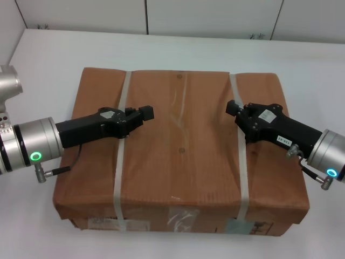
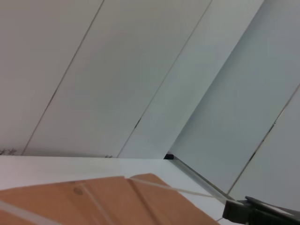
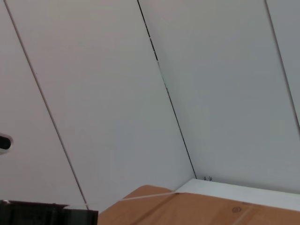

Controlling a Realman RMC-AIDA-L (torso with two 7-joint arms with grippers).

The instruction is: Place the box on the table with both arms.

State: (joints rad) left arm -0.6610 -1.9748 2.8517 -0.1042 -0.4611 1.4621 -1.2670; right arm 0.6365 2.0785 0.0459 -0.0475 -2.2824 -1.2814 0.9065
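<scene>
The box (image 1: 180, 154) is a large brown carton with two whitish straps and labels on its near side. It rests flat on the white table (image 1: 48, 59). My left gripper (image 1: 144, 113) hovers over the box top, shut on the left strap. My right gripper (image 1: 233, 108) is over the box top, shut on the right strap. The two grippers point toward each other with a gap between them. The box top shows in the left wrist view (image 2: 117, 201) and the right wrist view (image 3: 201, 208).
White wall panels (image 1: 215, 16) stand behind the table's far edge. Bare tabletop surrounds the box on the far, left and right sides. The box's near side is close to the table's front edge.
</scene>
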